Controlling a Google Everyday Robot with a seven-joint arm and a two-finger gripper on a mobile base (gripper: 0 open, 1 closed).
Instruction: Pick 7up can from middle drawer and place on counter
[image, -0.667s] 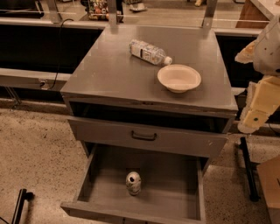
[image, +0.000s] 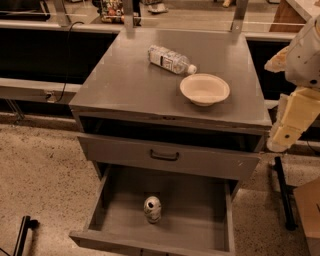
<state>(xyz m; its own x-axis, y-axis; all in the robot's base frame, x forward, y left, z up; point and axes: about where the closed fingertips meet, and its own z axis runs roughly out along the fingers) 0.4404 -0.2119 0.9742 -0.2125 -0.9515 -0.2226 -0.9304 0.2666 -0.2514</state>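
7up can is standing in the pulled-out middle drawer, on the bare floor near the front edge, about midway between the side walls. Its markings are too small to read. Counter is carrying a clear water bottle lying on its side, label unreadable, and a pale bowl just beside it. Gripper is hanging off the cabinet's right side, well apart from the can; spread open.
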